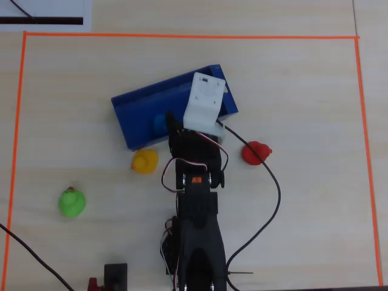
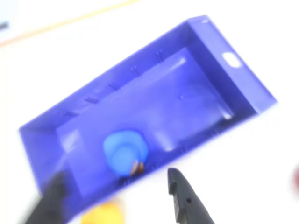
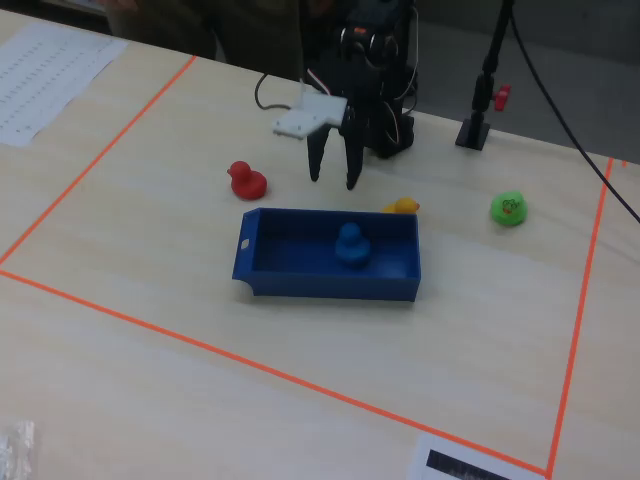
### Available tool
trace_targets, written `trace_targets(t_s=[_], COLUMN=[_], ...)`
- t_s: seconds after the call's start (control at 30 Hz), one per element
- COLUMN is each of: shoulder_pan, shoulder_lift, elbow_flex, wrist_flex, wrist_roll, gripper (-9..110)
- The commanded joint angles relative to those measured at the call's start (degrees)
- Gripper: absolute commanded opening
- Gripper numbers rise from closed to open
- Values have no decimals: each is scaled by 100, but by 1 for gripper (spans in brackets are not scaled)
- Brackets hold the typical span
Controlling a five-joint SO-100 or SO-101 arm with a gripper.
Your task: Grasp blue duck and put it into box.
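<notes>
Already the duck (image 3: 350,243) sits inside the box (image 3: 300,283) — gripper (image 3: 333,182) hangs above, fingers apart and empty — task looks done.

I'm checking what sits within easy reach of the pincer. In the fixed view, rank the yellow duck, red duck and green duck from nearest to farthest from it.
From the pincer, open above the box's far wall:
1. Yellow duck, just right, behind the box.
2. Red duck, left, on the table.
3. Green duck, far right, clearly farthest.
</notes>
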Motion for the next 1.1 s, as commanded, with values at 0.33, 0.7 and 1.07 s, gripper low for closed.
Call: trace_targets(t_s=[0.33,0.7,1.07], shoulder_pan=[721,316,-123], shoulder_lift=[4008,4017,4017], elbow_flex=[2479,3850,3850], wrist_flex=[2197,2610,2610], wrist_roll=[123,-193,62], gripper=[0,0,4])
